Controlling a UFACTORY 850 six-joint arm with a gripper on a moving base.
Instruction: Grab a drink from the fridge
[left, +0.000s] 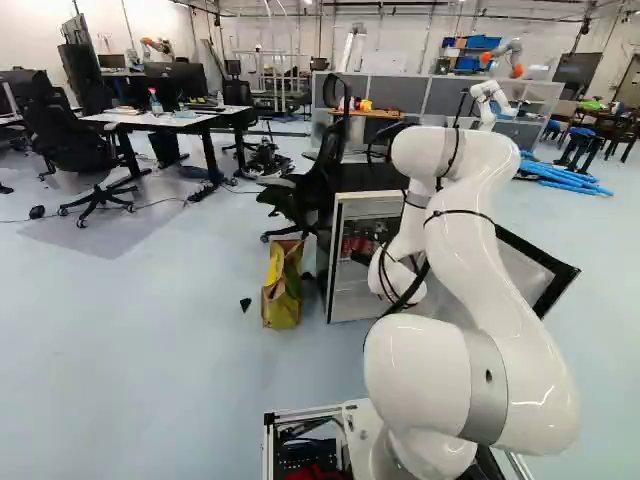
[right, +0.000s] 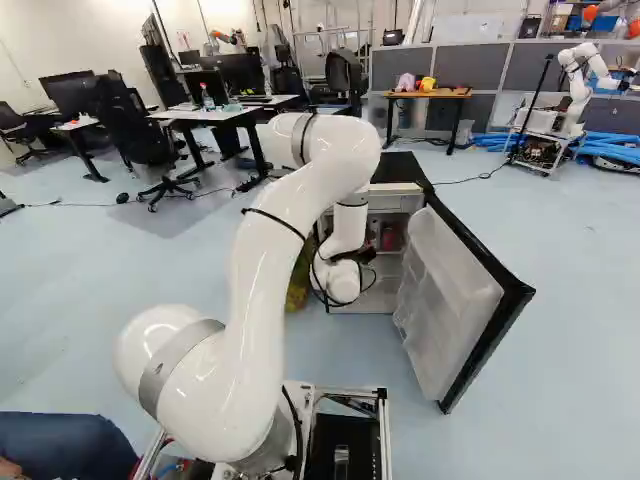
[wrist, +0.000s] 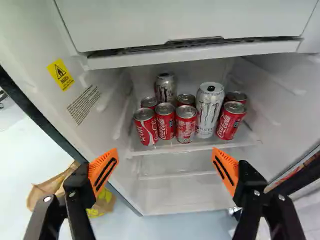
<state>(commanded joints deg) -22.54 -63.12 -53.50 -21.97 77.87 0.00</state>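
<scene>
Jaws noted spread and empty, facing cans grouped upright on the shelf of the fridge, the wide gap presumably intended to admit one.

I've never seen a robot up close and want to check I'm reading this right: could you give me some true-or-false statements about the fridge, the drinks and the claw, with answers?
1. The fridge door is open. True.
2. The claw has already grabbed a drink. False: the claw is open and holds nothing.
3. Red cans stand on a shelf inside. True.
4. Every can is red. False: a white can and a silver can stand among them.
5. A bag stands beside the fridge. True.
</scene>
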